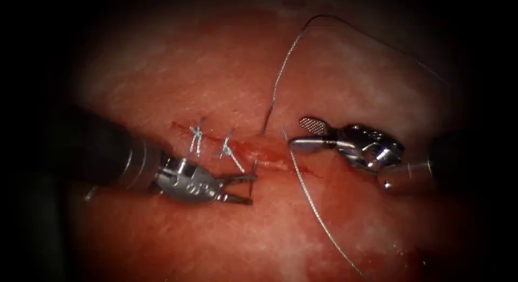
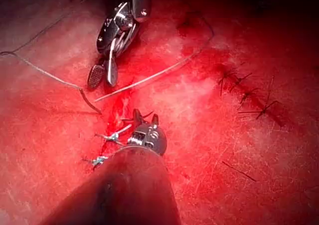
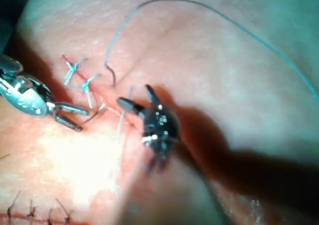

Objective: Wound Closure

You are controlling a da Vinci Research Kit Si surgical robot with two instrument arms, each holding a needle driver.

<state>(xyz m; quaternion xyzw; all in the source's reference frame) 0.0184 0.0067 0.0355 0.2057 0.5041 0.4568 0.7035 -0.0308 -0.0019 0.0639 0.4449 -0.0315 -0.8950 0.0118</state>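
Tissue around cut; left gripper apart, perhaps on needle; right gripper apart, empty.

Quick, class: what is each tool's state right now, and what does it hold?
Left tool: open, straddling the needle tip emerging from the tissue, not gripping.
Right tool: open, holding nothing; thread runs beside it.

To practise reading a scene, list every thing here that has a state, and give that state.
Left pincer: open, holding nothing, tips beside the cut.
Right pincer: open, holding nothing.
Needle: in the tissue, one end sticking out at the cut.
Thread: slack, looping away from the needle.
Stitches: two, tied.
Cut: stitched on the left, open on the right, wet with red fluid.
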